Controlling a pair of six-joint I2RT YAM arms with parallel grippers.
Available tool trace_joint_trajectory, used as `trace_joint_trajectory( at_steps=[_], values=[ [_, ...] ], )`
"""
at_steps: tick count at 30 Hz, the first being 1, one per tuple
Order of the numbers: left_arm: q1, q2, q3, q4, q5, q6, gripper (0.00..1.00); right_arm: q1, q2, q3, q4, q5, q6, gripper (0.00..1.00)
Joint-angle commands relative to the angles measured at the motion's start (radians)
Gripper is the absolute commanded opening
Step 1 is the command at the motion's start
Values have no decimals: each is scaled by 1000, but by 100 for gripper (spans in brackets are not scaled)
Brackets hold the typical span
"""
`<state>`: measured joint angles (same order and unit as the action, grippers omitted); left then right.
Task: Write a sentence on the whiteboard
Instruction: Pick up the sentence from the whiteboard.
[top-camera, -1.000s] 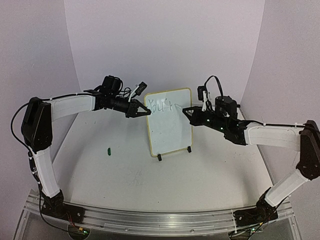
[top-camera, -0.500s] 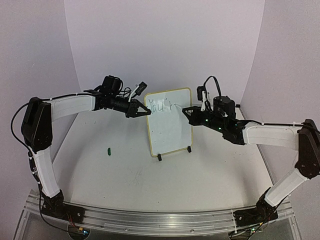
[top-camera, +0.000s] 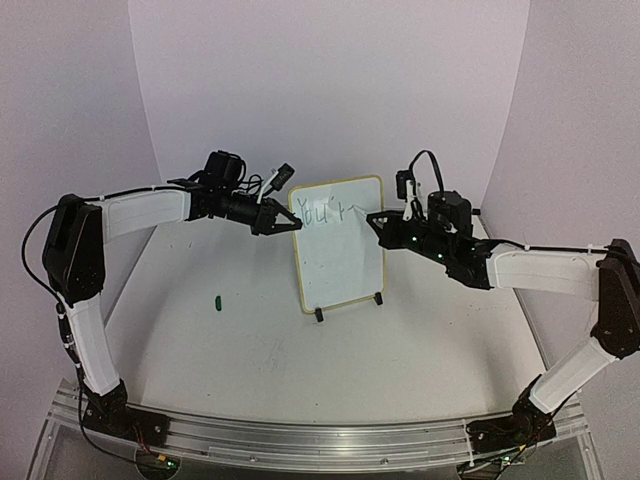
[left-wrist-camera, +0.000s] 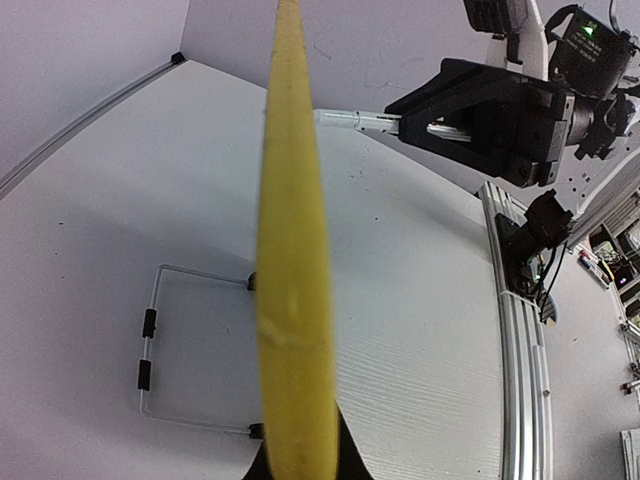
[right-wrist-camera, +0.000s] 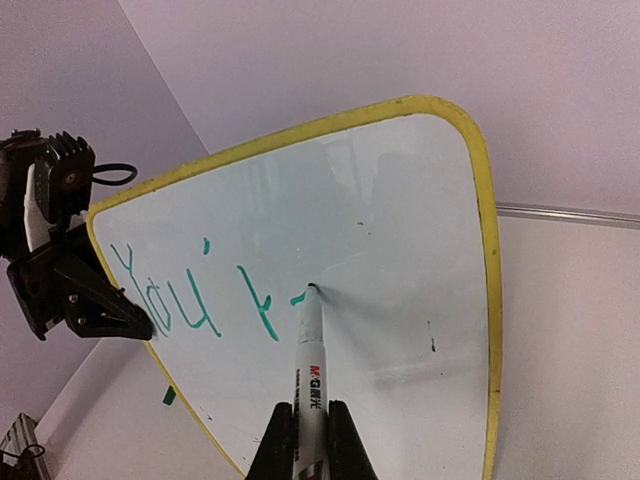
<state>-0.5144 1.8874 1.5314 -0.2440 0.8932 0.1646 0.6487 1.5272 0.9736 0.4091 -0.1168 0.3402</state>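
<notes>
Nearest, at six o'clock in the top view: silver aluminium rail (top-camera: 300, 438) carrying both arm bases. Beyond it, flat white table (top-camera: 250, 350), lightly scuffed, with a small green cap (top-camera: 217, 300) lying at about eight o'clock from the board, well apart from it. Mid-table, standing on small black feet (top-camera: 319, 315): small round-cornered whiteboard (top-camera: 345, 260) with thin pale-yellow frame. On the table beside it in the left wrist view, bent wire stand (left-wrist-camera: 150, 350) with black sleeves. Left gripper (top-camera: 290, 224) clamped narrow on the frame's left edge at ten o'clock; from the left wrist, only a yellow edge-on strip rising out of the fingers. Right gripper (right-wrist-camera: 310, 445) closed around a white-barrelled marker (right-wrist-camera: 308, 370), reaching in from two o'clock of the board, black tip touching the white surface. Printed on the barrel: "M&G", followed by characters too small to read. Across the top of the board, unfinished green handwritten sentence (right-wrist-camera: 190, 295): "You'r", then a short stroke right at the marker tip. Farthest, at twelve o'clock, plain pale curved backdrop wall (top-camera: 330, 90).
</notes>
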Motion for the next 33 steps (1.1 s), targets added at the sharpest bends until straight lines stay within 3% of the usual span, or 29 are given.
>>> trace_joint_trajectory(
  at_steps=[1, 33],
  values=[
    [-21, 20, 17, -60, 6, 28, 0, -3, -6, 50, 45, 4, -17, 0],
    [-21, 19, 18, -61, 6, 28, 0, -2, 11, -19, 37, -50, 25, 0]
  ],
)
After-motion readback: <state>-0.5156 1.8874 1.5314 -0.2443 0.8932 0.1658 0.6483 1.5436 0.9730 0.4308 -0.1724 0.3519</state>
